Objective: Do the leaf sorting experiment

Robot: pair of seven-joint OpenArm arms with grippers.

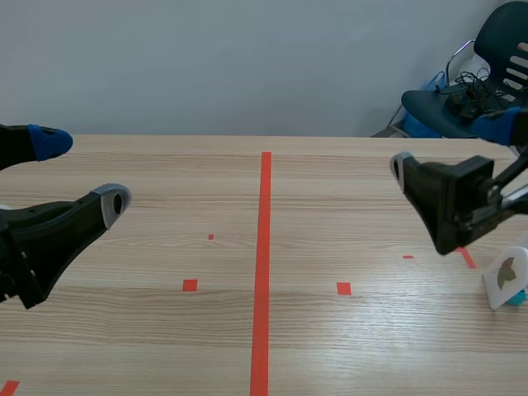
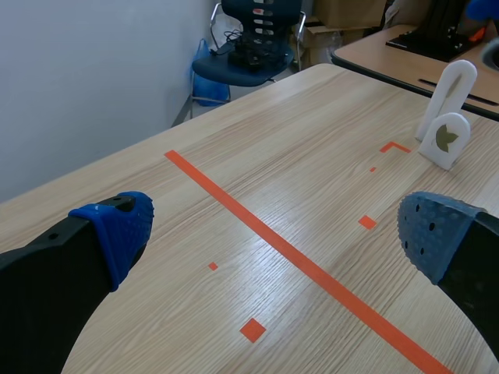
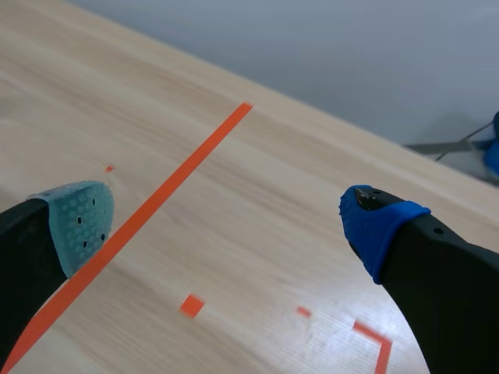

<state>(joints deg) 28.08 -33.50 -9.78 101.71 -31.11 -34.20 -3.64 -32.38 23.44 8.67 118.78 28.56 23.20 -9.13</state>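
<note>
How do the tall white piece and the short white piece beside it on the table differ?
The tall white piece rises well above the short white piece. The tall one's face is plain; the short one bears a dark leaf shape. In the left wrist view, the tall one stands just behind the short one. Both are white, upright and round-topped.

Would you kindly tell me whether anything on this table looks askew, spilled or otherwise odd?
Nothing stands out. The white leaf marker stands upright beside a taller white stand on the table. Nothing is spilled, and the left pincer and right pincer are open and empty.
</note>
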